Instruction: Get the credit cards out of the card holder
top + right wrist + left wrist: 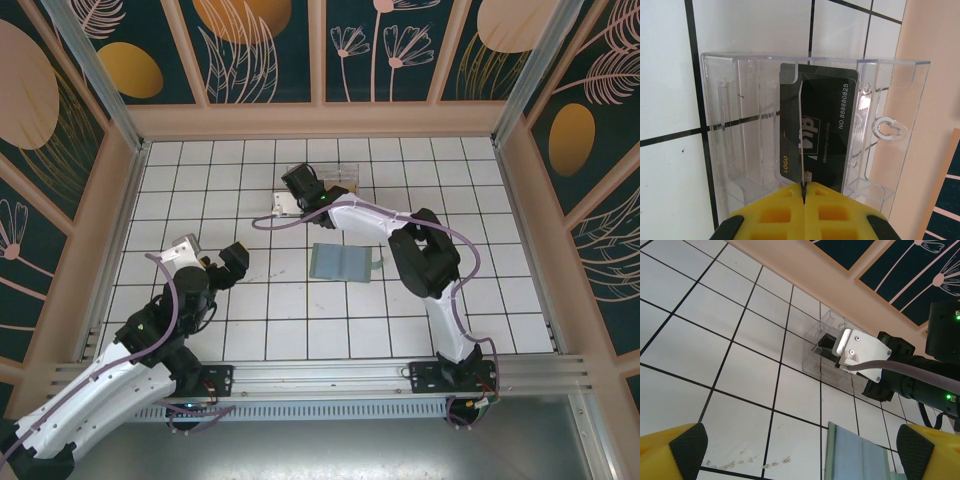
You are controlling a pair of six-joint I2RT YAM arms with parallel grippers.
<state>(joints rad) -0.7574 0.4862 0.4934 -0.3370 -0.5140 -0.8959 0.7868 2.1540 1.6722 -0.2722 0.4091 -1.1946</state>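
Left fingers [224, 262]: nearest the bases, spread wide and empty, hovering over the tabletop [300, 325], well apart from the work.

Blue-grey card holder: flat on the tiles mid-table, between the two arms.

Right fingers [803, 187]: closed tight over the clear plastic box. A thin pale card [801, 130], seen edge-on, runs into the seam between them; it appears to be pinched there, though edge-on it is hard to be sure.

Box for the cards: clear plastic, on the tiles near the far wall.

Black card [830, 125]: flat inside the box, printed face toward the wrist camera, already out of the card holder.

Step in hand: placing the pinched card in the box.

Doing it well: lower the card into the box, in line with its side walls (a twist would likely catch the card's corners on the clear ribs). Then release the pinch. The box looks light and unfastened, so it may slide if the card bumps it. The free left fingers could steady it.
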